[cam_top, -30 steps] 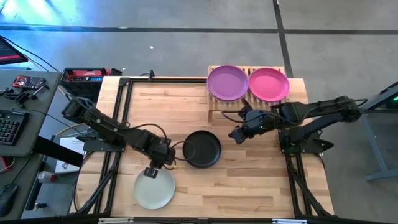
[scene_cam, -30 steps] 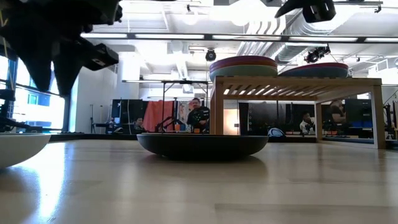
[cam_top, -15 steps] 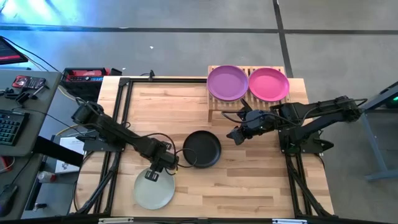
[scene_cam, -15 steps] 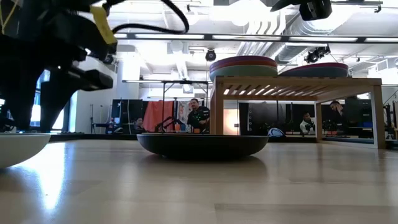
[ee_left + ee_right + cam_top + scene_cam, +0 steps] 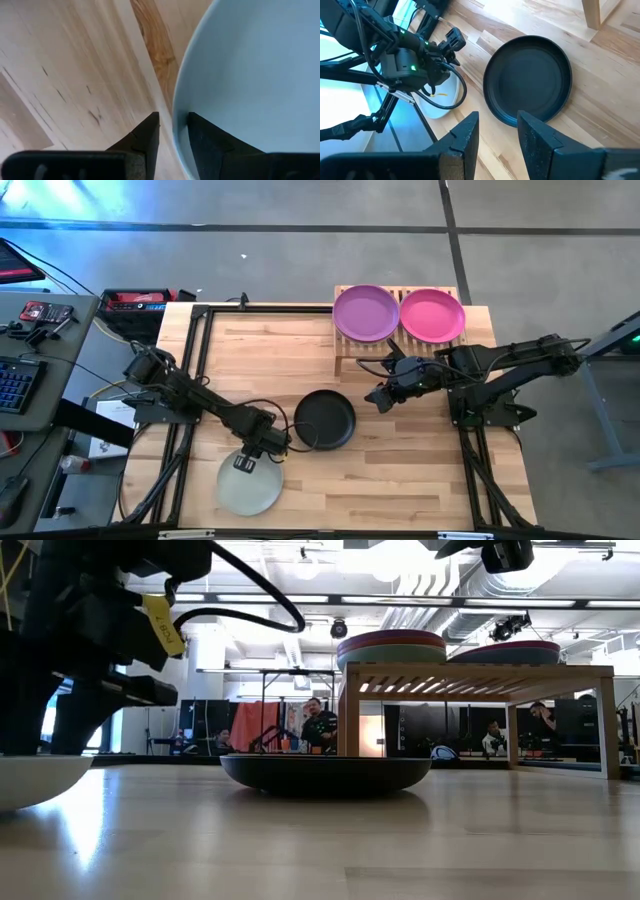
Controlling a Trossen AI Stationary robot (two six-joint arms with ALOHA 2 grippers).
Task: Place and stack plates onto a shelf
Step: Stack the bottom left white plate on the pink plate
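Off-white plate: rigid, probably light and slick, best taken at its rim, which left hand straddles, fingers parted, not yet clamped.

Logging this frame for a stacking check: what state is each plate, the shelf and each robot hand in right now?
Purple plate: on the shelf's top.
Magenta plate: on the shelf, beside the purple one.
Black plate: flat on the table, untouched.
Off-white plate: on the table, rim between the left fingers.
Shelf: upright, two stacks of plates on top.
Left hand: open, straddling the off-white rim.
Right hand: open, empty, raised beside the black plate.
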